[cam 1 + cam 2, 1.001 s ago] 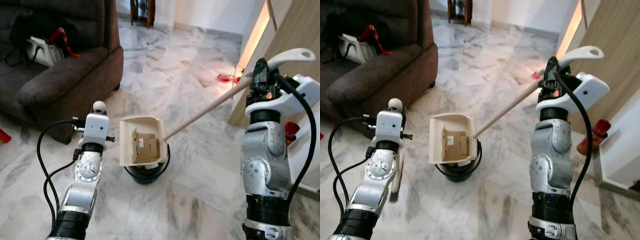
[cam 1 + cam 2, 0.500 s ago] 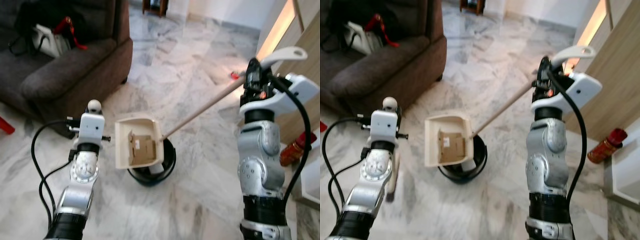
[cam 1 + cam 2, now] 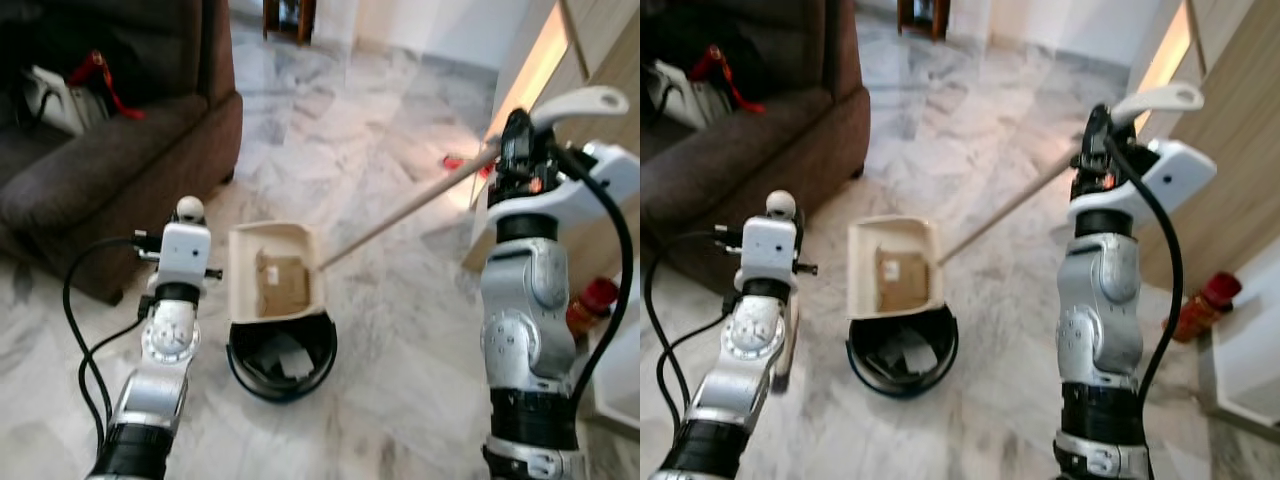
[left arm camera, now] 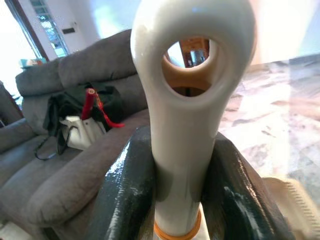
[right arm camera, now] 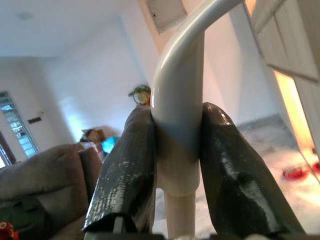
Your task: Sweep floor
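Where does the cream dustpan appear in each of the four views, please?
Left eye view: dustpan centre, above the black bin.
Right eye view: left of centre, above the bin.
Left wrist view: likely the toothed cream edge beyond the broom handle.
Right wrist view: its white handle between the right gripper's fingers.
Shared landmark: brown sofa.

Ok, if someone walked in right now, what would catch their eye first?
Probably the cream dustpan holding cardboard scraps, poised over the black bin on the marble floor between the arms. Its long handle runs up to the right pincer, shut on its grip. The left pincer clamps a white handle with a hanging hole; a dark sofa sits at left.
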You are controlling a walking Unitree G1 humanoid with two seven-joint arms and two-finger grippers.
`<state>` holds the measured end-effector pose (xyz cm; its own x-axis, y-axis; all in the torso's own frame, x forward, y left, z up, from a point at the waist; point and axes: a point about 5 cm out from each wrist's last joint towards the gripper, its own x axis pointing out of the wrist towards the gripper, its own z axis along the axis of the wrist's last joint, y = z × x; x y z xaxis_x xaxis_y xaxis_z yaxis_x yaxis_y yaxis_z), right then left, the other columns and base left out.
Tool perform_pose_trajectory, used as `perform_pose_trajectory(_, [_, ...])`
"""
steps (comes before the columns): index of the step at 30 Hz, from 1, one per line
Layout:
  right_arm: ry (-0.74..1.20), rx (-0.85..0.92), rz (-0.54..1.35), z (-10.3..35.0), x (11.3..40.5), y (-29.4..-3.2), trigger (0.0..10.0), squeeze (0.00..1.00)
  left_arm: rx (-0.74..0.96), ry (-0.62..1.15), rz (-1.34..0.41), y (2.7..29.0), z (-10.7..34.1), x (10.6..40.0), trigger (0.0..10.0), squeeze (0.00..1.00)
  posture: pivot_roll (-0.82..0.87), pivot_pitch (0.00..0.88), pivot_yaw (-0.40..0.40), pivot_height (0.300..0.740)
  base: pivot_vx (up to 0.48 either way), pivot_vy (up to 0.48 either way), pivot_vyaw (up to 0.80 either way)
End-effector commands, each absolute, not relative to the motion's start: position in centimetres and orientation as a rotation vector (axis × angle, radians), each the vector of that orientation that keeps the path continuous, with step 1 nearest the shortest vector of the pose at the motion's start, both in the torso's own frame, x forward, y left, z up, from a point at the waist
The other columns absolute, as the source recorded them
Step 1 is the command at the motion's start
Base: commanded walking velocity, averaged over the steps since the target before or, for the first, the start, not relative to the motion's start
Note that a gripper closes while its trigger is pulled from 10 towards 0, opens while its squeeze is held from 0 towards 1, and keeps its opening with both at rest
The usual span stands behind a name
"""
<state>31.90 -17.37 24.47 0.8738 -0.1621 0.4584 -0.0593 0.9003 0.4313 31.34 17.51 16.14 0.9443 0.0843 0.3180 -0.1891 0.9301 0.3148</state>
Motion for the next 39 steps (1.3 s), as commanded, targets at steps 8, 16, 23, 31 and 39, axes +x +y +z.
perform_pose_trajectory(8, [-0.604,0.452,-0.059,26.4,31.3,-17.8,10.0,0.0,0.353,-0.369,0.119,16.8,17.4,31.3,10.0,0.0,0.12,0.088,-0.064,0.74,0.0,0.0,0.0])
perform_pose_trajectory(16, [-0.621,0.385,-0.025,26.4,31.2,-17.5,10.0,0.0,0.348,-0.368,0.108,16.7,17.3,31.3,10.0,0.0,0.12,0.087,-0.063,0.74,0.0,0.0,0.0])
perform_pose_trajectory(23, [-0.652,0.326,0.033,26.9,30.9,-16.3,10.0,0.0,0.347,-0.367,0.101,16.6,17.3,31.3,10.0,0.0,0.12,0.084,-0.062,0.74,0.0,0.0,0.0])
perform_pose_trajectory(31, [-0.732,0.203,0.151,27.9,29.9,-13.6,10.0,0.0,0.344,-0.372,0.096,16.5,17.4,31.3,10.0,0.0,0.12,0.086,-0.064,0.74,0.0,0.0,0.0])
perform_pose_trajectory(39, [-0.763,0.158,0.253,27.9,28.7,-11.0,10.0,0.0,0.345,-0.374,0.094,16.5,17.4,31.2,10.0,0.0,0.12,0.091,-0.063,0.74,0.0,0.0,0.0])
